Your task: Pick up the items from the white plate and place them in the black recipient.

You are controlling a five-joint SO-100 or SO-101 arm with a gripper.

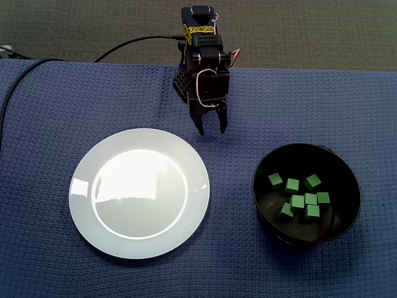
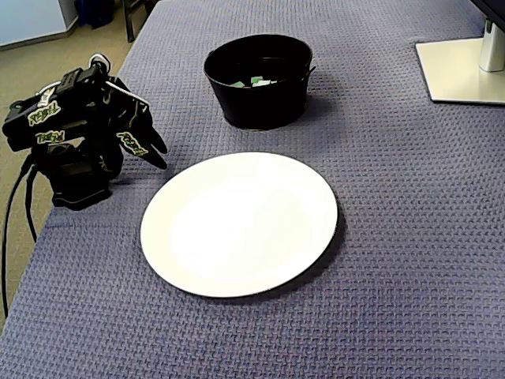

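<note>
The arm (image 1: pixel 201 62) sits folded up at the far edge of the bench in a fixed view, its black body hunched over its base and its jaws pointing down at the cloth. The jaws stand a little way apart, the two dark tips with a clear gap between them, and they have hold of nothing. They hang just off the rim of the white plate (image 1: pixel 139 192), near it but not touching. The plate lies flat on a blue waffle-weave cloth (image 1: pixel 62 93) that covers the bench, and its face shows only a soft glare from the light. To the right of the plate in this view, apart from it, stands the black bowl (image 1: pixel 341 214), and the small green cubes (image 1: pixel 298 202) lie loose in a cluster on its bottom, some touching one another. A black cable (image 1: pixel 130 43) runs away from the arm toward the left, over the edge of the cloth. From the other fixed view the arm (image 2: pixel 71 134) is at the left, the plate (image 2: pixel 241 223) in the middle and the bowl (image 2: pixel 260 106) beyond it, with only a sliver of the cubes (image 2: pixel 256 80) showing over its rim. A white stand base (image 2: pixel 461 71) rests on the cloth at the upper right.
</note>
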